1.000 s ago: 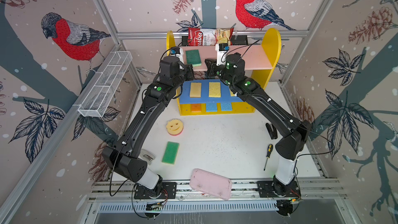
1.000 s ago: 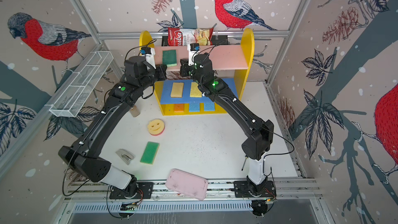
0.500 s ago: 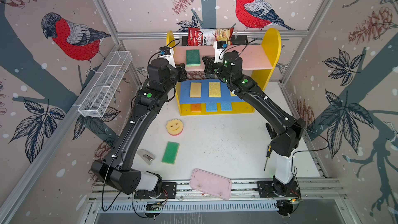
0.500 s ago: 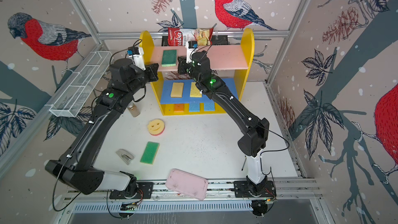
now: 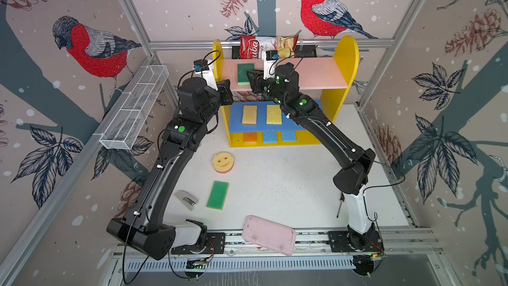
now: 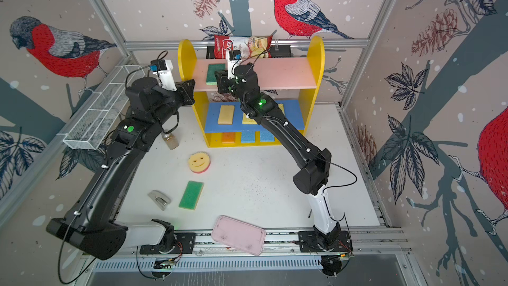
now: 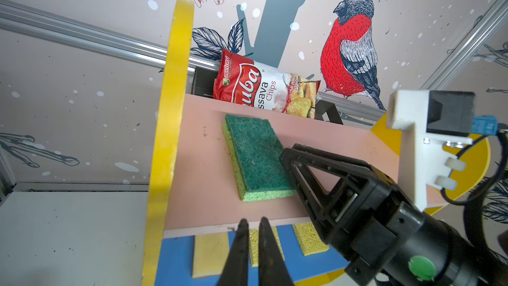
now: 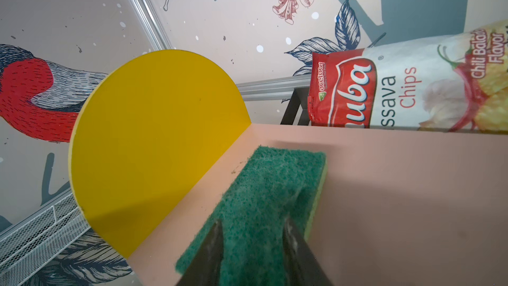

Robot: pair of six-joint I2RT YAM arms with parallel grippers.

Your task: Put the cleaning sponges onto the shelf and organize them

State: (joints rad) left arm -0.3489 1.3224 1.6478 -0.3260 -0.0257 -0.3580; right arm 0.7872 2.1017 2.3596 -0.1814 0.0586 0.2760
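1. A white wire rack [image 5: 132, 111] hangs on the left wall, off the table [image 5: 288, 182].
2. The left gripper [image 7: 254, 224] hovers near the front left corner of the shelf [image 5: 346, 59]. Its fingers are pressed almost together with nothing between them.
3. A small jar [image 6: 170, 140] stands near the table's left edge, beside the left arm. A grey stapler-like thing [image 5: 187, 199] lies towards the front left corner.
4. Two sponges lie loose on the table, left of its middle. The green sponge [image 5: 218, 195] is nearer the front edge. The round smiley sponge [image 5: 223, 162] lies between it and the shelf, apart from both.
5. A pink tray [image 5: 268, 235] lies tilted across the table's front edge.
6. The shelf stands at the table's back edge.
   - On the pink upper board [image 5: 316, 75], a dark green sponge [image 5: 245, 74] lies flat near the left end.
   - On the blue middle board [image 5: 236, 122], a tan sponge [image 5: 249, 115] and a yellow sponge [image 5: 274, 114] lie side by side.
   - On the yellow base [image 5: 236, 143], an orange sponge [image 5: 250, 137] and two blue sponges [image 5: 269, 136] sit in a row at the front edge.
7. A chips bag [image 5: 264, 48] stands behind the upper board.
8. The right gripper [image 8: 253, 229] is at the dark green sponge's front right corner. Its fingers are spread over the sponge's top and pinch nothing.
9. A screwdriver [image 5: 339, 207] lies near the table's front right corner.
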